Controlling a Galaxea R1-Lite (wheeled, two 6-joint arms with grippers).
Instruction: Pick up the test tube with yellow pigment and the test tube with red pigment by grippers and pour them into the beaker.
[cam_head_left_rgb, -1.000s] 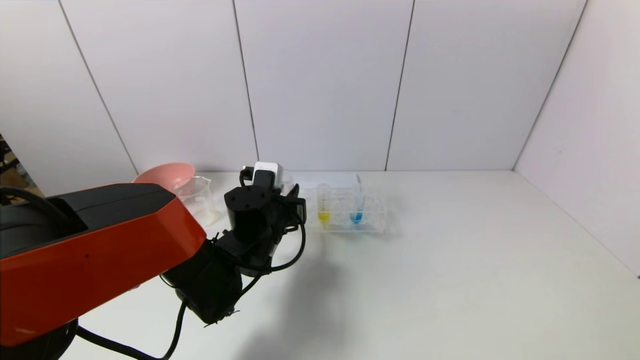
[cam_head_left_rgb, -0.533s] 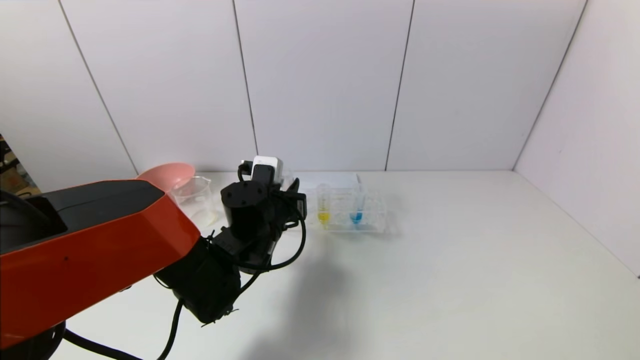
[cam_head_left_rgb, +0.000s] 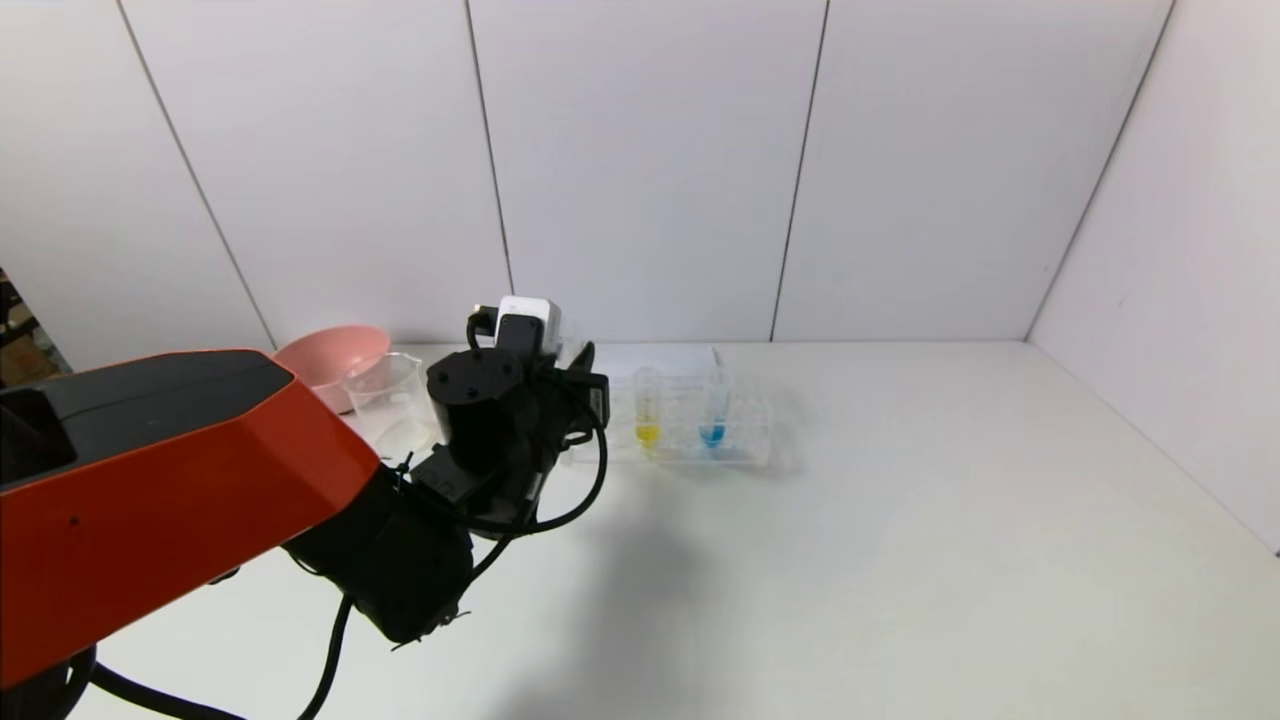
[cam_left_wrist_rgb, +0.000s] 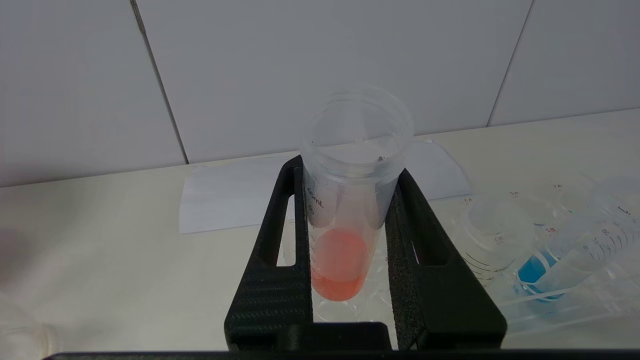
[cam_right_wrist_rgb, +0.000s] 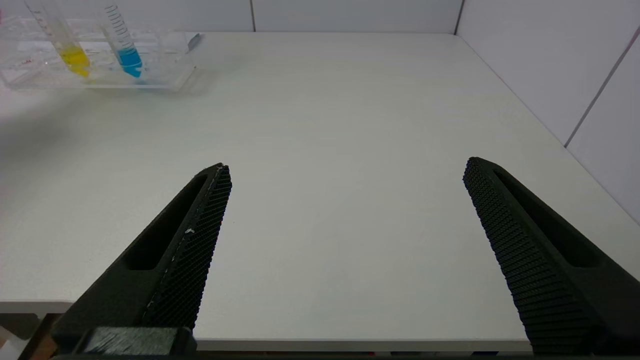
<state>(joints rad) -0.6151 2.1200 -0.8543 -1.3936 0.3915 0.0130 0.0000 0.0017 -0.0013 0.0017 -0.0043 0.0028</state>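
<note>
1. Left arm (cam_head_left_rgb: 170, 490): chunky orange-red shell, black top panel.
2. Black wrist, looped black cables (cam_head_left_rgb: 560, 500), white-grey camera box (cam_head_left_rgb: 525, 320).
3. Both pincers: matte black tapered fingers (cam_right_wrist_rgb: 195, 240), textured grip faces, slotted sides.

Head camera high behind the left arm, looking forward and down over the white table (cam_head_left_rgb: 900, 520), left wrist camera close above its own fingers, facing the far wall, right wrist camera low at the near edge, both wrist views sharing the clear rack (cam_left_wrist_rgb: 560, 295) (cam_right_wrist_rgb: 100, 75).

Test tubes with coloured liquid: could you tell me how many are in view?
3: the test tube with red pigment between the left gripper fingers; the test tube with yellow pigment and the blue tube in the rack.
</note>
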